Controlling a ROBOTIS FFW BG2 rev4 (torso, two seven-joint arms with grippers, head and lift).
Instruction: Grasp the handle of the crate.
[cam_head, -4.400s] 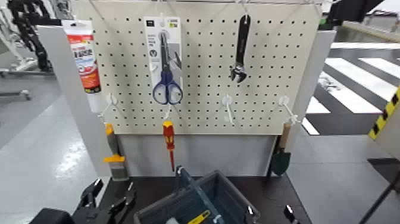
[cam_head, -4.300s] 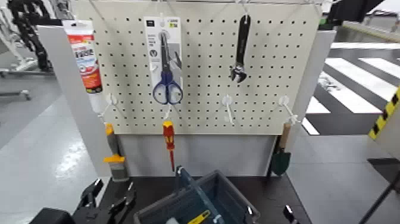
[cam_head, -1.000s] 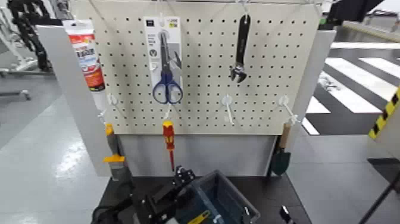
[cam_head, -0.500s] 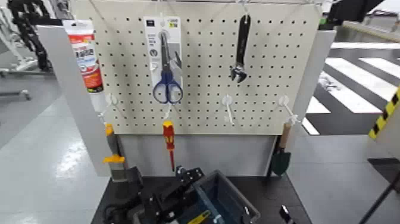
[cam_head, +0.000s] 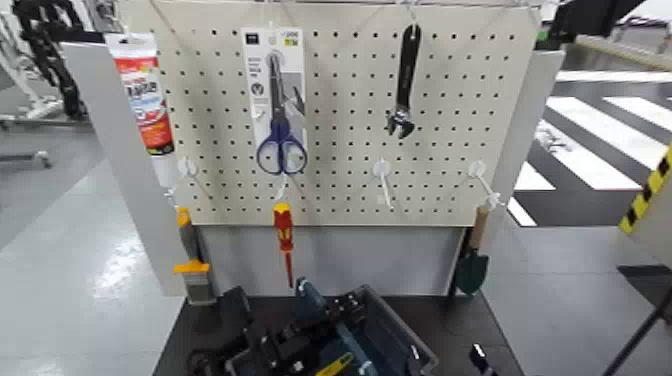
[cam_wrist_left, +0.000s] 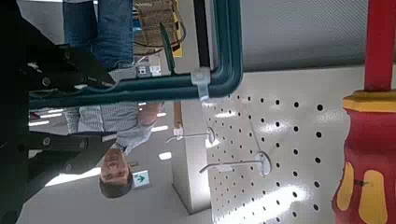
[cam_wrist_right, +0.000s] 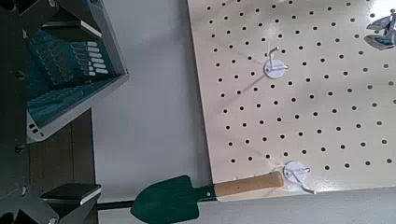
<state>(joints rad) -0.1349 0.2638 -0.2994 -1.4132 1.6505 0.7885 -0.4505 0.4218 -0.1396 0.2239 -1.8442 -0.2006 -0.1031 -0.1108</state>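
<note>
The crate (cam_head: 385, 335), a dark grey-blue latticed basket, stands on the black table at the bottom middle of the head view. Its corner (cam_wrist_right: 65, 70) also shows in the right wrist view. The handle (cam_head: 304, 293), a thin teal bar, rises over the crate's left side. My left gripper (cam_head: 322, 312) sits on it there. In the left wrist view the handle (cam_wrist_left: 149, 87) runs between the dark fingers (cam_wrist_left: 79, 63), which have come in on the bar. My right gripper (cam_head: 479, 360) waits low at the crate's right, only its tip showing.
Behind the crate stands a pegboard (cam_head: 340, 180) hung with scissors (cam_head: 280, 125), a wrench (cam_head: 404, 85), a red-and-yellow screwdriver (cam_head: 284, 232) and empty hooks. A green trowel (cam_head: 471, 268) and a scraper (cam_head: 190, 262) hang at its lower corners. A person (cam_wrist_left: 121, 121) stands beyond the rack.
My left gripper has moved from the lower left to the right onto the upright handle, and its fingers have drawn in around the bar. The right arm has stayed put.
</note>
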